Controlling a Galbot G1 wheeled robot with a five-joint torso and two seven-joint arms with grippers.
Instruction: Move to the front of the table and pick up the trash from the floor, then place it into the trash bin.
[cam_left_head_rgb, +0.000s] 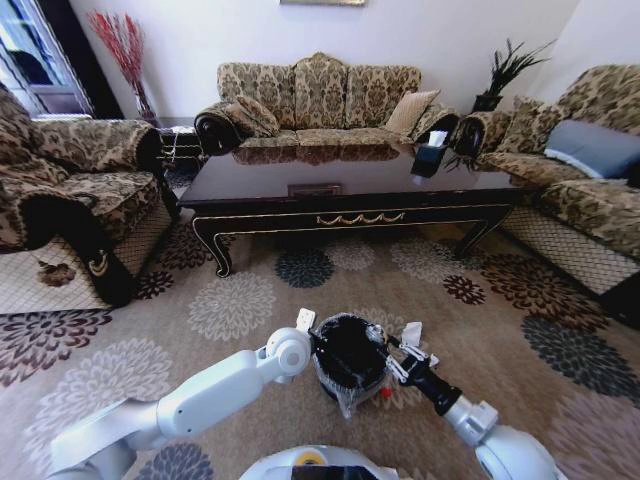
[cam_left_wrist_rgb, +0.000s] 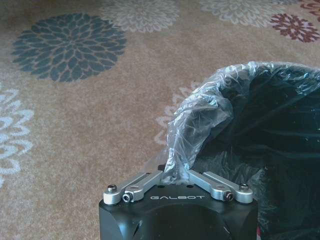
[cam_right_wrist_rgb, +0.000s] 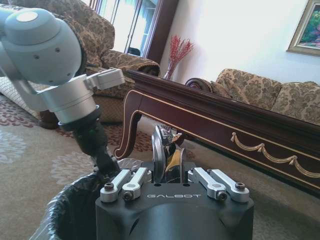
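The black trash bin (cam_left_head_rgb: 350, 358) with its clear liner stands on the flower-patterned floor (cam_left_head_rgb: 230, 300) just in front of me. My left gripper (cam_left_head_rgb: 318, 352) is at the bin's left rim. In the left wrist view the left gripper (cam_left_wrist_rgb: 175, 176) is shut on a pinched fold of the liner (cam_left_wrist_rgb: 195, 125). From the other side my right gripper (cam_left_head_rgb: 393, 353) reaches to the bin's right rim. There the right gripper (cam_right_wrist_rgb: 167, 161) is shut on a small shiny crumpled piece of trash (cam_right_wrist_rgb: 170, 150), held above the bin's edge (cam_right_wrist_rgb: 75, 210). The dark table (cam_left_head_rgb: 350, 215) stands beyond.
A small red bit (cam_left_head_rgb: 385, 392) lies on the carpet at the bin's foot. Sofas (cam_left_head_rgb: 320, 95) ring the table on three sides, with an armchair (cam_left_head_rgb: 70, 200) at the left. A dark tissue box (cam_left_head_rgb: 430, 155) sits on the table top. Open carpet lies between bin and table.
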